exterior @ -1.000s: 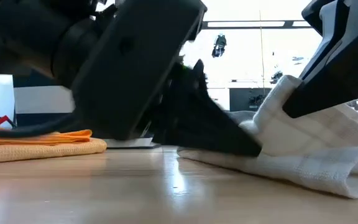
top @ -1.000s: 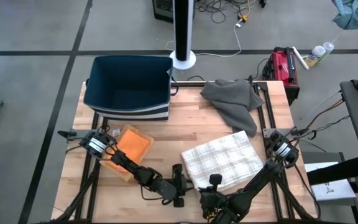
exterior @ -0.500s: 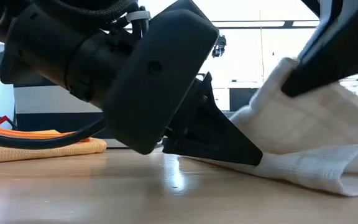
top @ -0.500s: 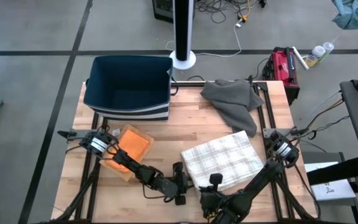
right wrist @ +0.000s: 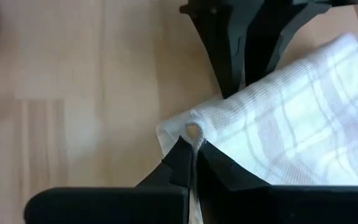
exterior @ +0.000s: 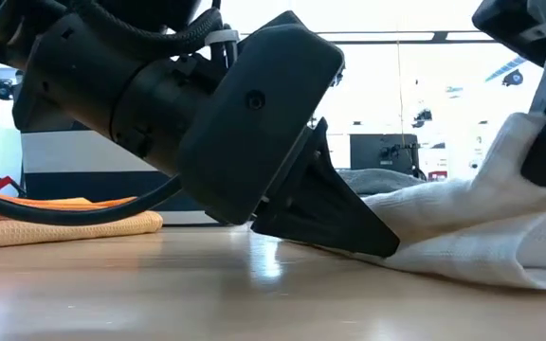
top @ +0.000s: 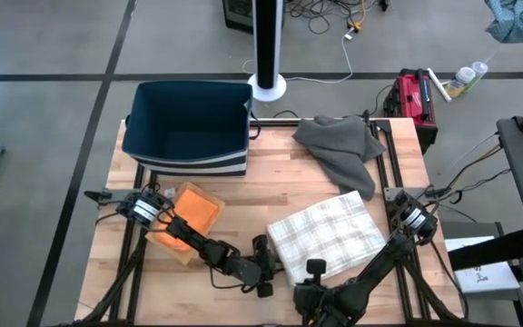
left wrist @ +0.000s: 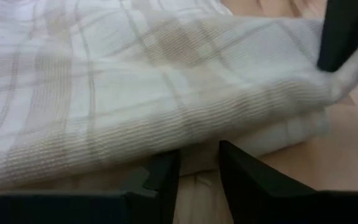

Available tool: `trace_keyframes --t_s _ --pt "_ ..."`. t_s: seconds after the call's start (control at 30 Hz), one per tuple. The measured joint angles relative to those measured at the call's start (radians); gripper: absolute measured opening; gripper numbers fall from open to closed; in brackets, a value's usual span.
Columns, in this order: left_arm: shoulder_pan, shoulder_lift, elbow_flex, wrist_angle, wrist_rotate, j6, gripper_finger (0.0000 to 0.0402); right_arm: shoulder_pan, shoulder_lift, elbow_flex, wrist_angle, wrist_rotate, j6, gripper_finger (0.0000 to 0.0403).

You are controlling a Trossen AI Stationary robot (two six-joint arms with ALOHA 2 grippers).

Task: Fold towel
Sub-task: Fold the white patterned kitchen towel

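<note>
Plaid towel (top: 327, 235) lies folded on table (top: 261, 191), front right, long axis running diagonally from front-left to back-right. Right gripper (right wrist: 192, 157) pinched shut on its front corner. Left gripper (left wrist: 197, 163) at its front-left edge, fingers slightly apart, gripping nothing.

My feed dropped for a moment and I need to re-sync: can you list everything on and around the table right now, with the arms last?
Plaid towel: one, white with tan checks, folded, near-right part of the table.
Orange cloth: one, folded, near-left part of the table.
Grey cloth: one, crumpled, far-right part of the table.
Bin: one, dark blue, open, far-left part of the table.
Table: one, light wood.
Red case: one, on the floor off the far-right corner.
White pole base: one, on the floor beyond the table.
Left gripper: one, dark, fingers slightly apart at the towel's near-left edge.
Right gripper: one, dark, fingers shut on the towel's near corner.
</note>
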Motion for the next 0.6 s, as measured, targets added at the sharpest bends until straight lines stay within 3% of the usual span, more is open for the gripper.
trace_keyframes --t_s 0.6 --pt "0.0 0.0 0.0 -0.015 0.008 -0.004 0.0105 -0.005 0.011 -0.035 0.07 0.035 0.024 0.0016"
